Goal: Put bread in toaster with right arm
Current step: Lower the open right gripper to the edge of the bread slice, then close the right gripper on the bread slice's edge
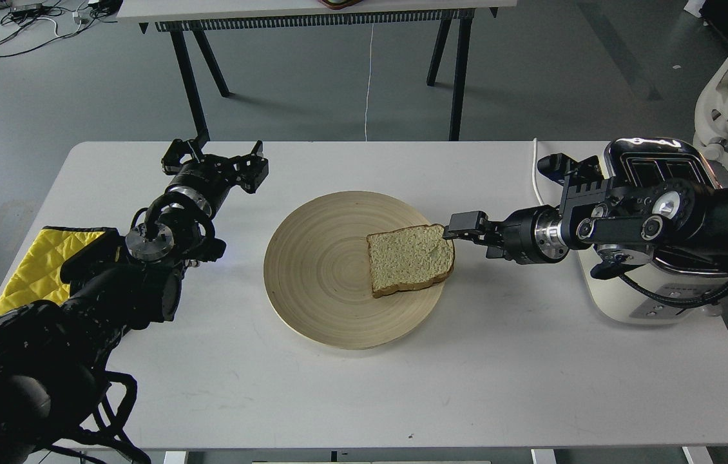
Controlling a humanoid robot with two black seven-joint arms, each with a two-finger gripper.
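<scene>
The bread (410, 258) lies flat on the right part of a round wooden plate (312, 303) in the middle of the white table. My right arm reaches in from the right, low over the table. Its gripper (471, 234) is at the bread's upper right crust, its upper finger (464, 223) just touching or next to the edge. The jaws look apart and hold nothing. The cream-white toaster (622, 303) with a chrome top stands at the table's right edge, partly hidden behind the right arm. My left gripper (214, 160) is open and empty at the back left.
A yellow quilted cloth (35, 264) lies at the table's left edge under my left arm. The toaster's white cable (536, 174) runs off the back edge. A second table on black legs (190, 77) stands behind.
</scene>
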